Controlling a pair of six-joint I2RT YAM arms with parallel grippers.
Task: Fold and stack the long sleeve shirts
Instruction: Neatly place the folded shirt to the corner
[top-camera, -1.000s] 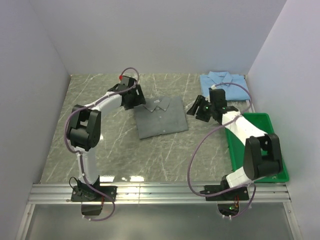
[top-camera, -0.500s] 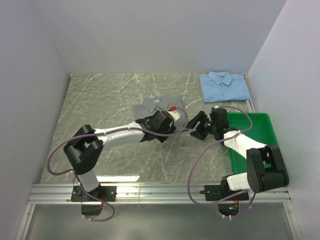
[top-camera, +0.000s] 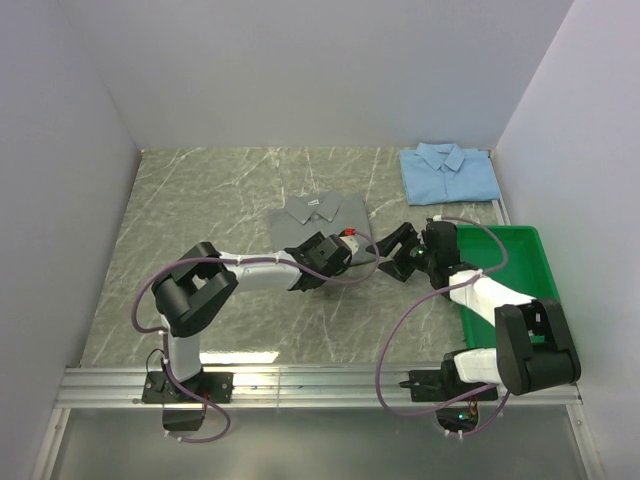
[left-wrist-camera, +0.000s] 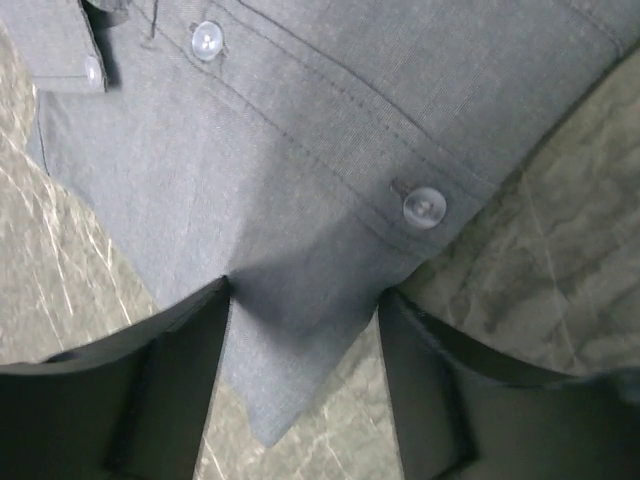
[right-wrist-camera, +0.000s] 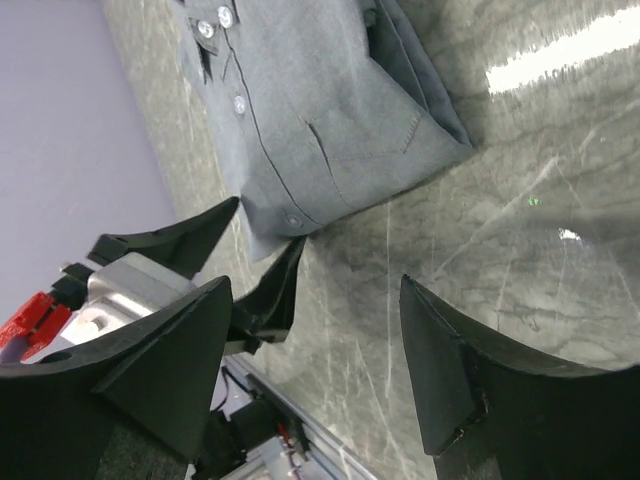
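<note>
The grey shirt (top-camera: 318, 213) lies folded, collar to the far side, mid-table. My left gripper (top-camera: 338, 256) is at its near edge, low over the table. In the left wrist view the open gripper (left-wrist-camera: 305, 295) straddles a bottom corner of the grey shirt (left-wrist-camera: 300, 180), with the cloth between the fingers (left-wrist-camera: 170, 380). My right gripper (top-camera: 386, 255) is open and empty just right of the shirt's near right corner. The right wrist view shows the gripper (right-wrist-camera: 315, 285) open above the table, with the grey shirt (right-wrist-camera: 320, 120) ahead. The light blue shirt (top-camera: 448, 170) lies folded at the back right.
A green tray (top-camera: 530, 262) stands at the right edge, under my right arm. White walls enclose the table on three sides. My left gripper's fingers (right-wrist-camera: 265, 290) show in the right wrist view, close to my right gripper.
My left arm swung from the shirt's far left collar side round to its near edge. My right gripper moved nearer and left, toward the shirt's near right corner.
</note>
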